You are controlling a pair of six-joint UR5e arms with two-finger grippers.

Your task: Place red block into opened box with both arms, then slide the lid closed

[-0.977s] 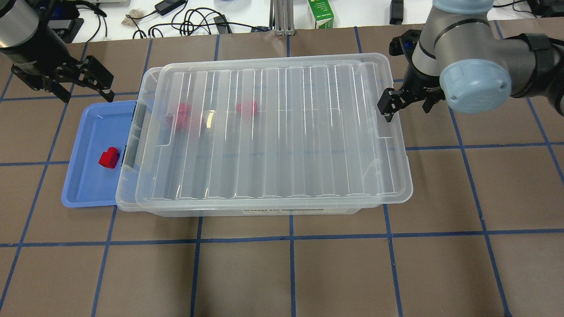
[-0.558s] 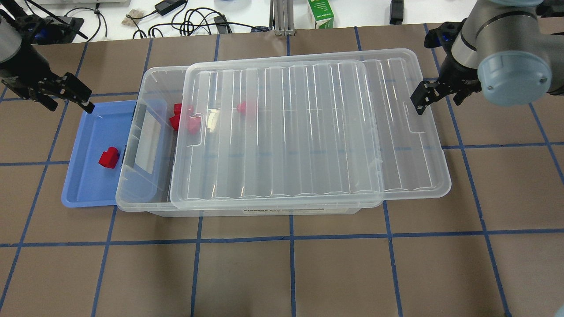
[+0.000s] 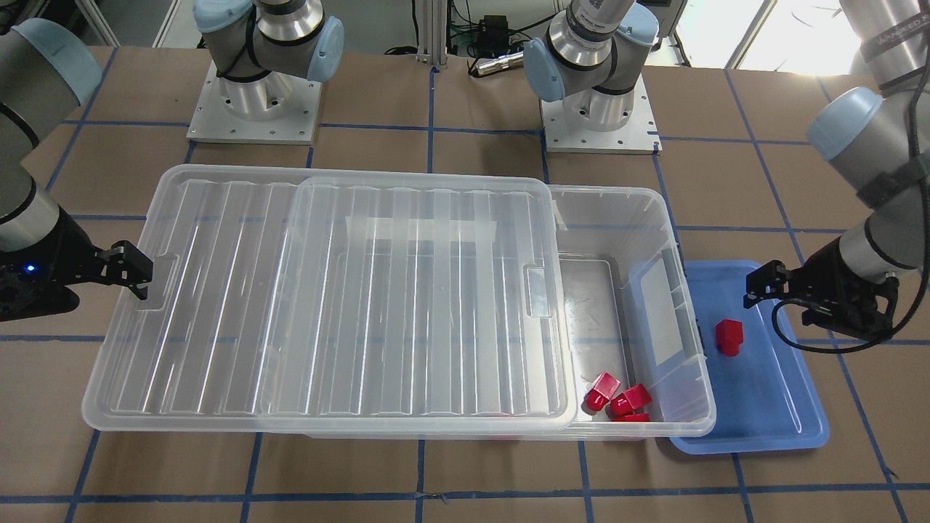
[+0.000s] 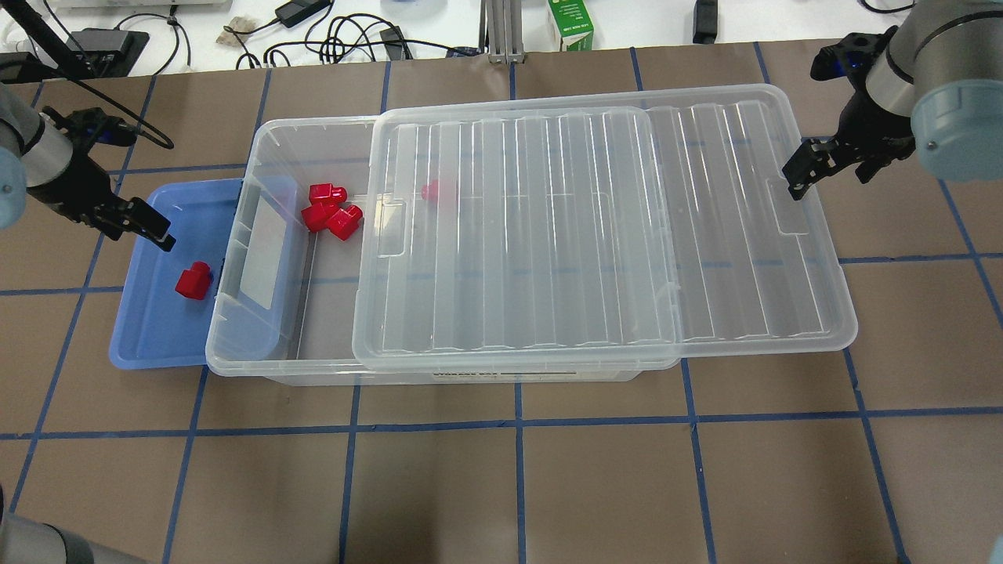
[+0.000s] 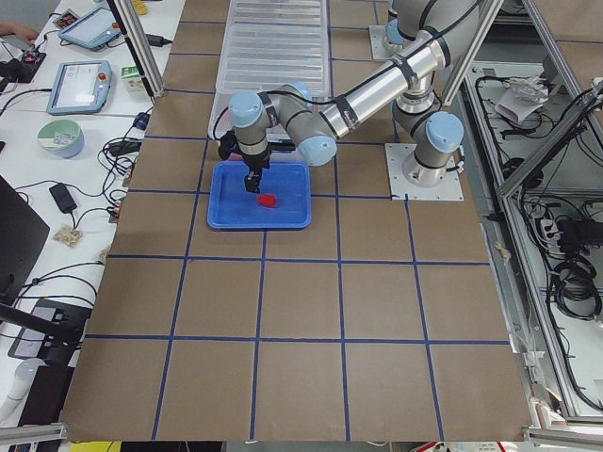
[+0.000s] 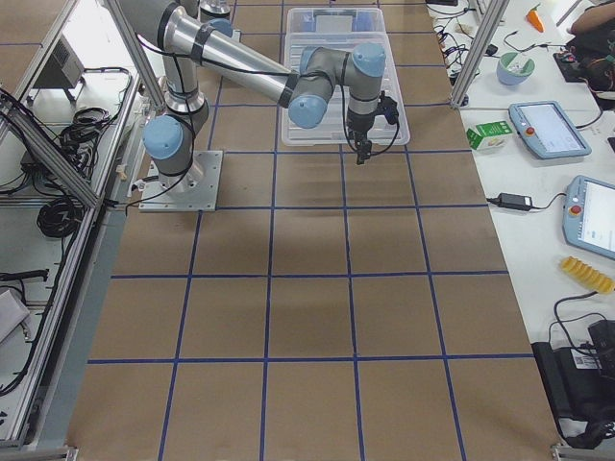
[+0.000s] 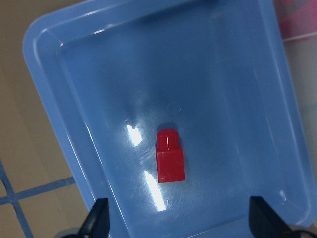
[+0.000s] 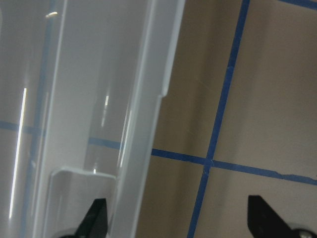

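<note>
A red block [image 4: 193, 280] [image 3: 728, 337] [image 7: 170, 157] lies alone on the blue tray [image 4: 149, 329]. My left gripper [image 4: 147, 226] [image 7: 181, 223] hovers open over the tray's far end, a little behind the block and not touching it. The clear box [image 4: 235, 366] is uncovered at its left end. Its ribbed lid [image 4: 595, 227] [image 3: 327, 290] sits shifted right and overhangs the box's right end. My right gripper [image 4: 827, 172] [image 8: 179, 220] is open at that end; one finger is at the lid's tab, and the lid's edge [image 8: 143, 99] lies between the fingers.
Three red blocks [image 4: 329, 211] lie in the box's uncovered far-left corner, and another [image 4: 439, 190] shows through the lid. The tray's right side is tucked under the box. A green carton [image 4: 570, 23] and cables lie beyond the table's far edge.
The lid slid right along with my right gripper, uncovering the box's left end. My left gripper moved down and toward the tray, now over its far end.
</note>
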